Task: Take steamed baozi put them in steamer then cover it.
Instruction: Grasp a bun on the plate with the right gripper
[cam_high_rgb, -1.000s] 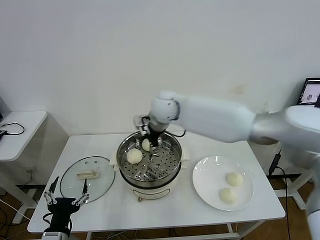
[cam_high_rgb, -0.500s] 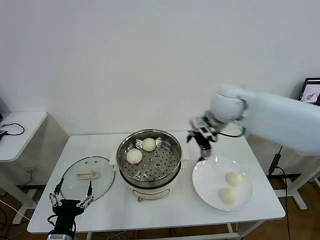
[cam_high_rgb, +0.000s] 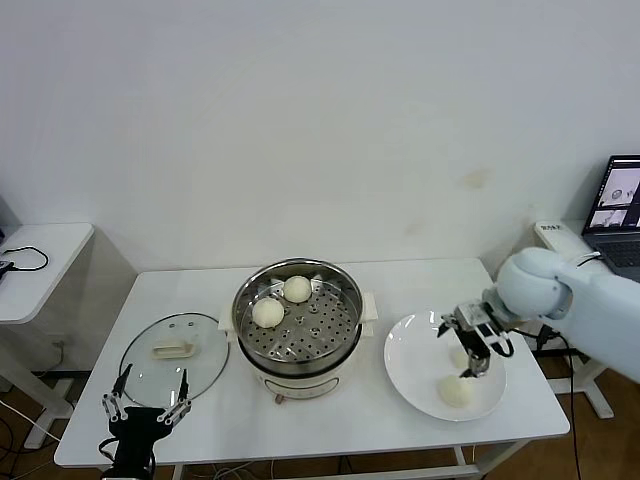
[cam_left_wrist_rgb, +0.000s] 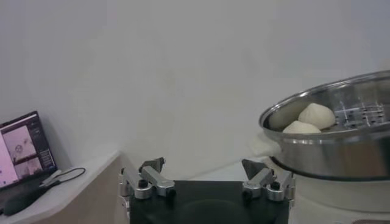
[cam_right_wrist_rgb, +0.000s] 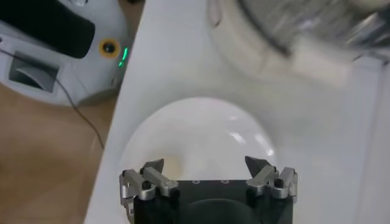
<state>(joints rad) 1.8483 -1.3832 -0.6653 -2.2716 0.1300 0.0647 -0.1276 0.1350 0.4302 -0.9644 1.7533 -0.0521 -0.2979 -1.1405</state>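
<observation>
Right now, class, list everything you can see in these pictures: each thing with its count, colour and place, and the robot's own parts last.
Table: one, white, under everything.
Steamer: one, shiny steel on a cream base, middle of the table.
Buns in the steamer: two, cream-white, at its far left side.
Plate: one, white, right of the steamer.
Buns on the plate: two, cream-white; the far one is partly hidden by the right gripper.
Lid: one, clear glass with a cream handle, flat on the table left of the steamer.
Side tables: two, white, one far left and one far right.
Laptop: one, screen lit, far right.
Left gripper: fingers open, at the table's near-left edge.
Right gripper: fingers open, over the plate.
</observation>
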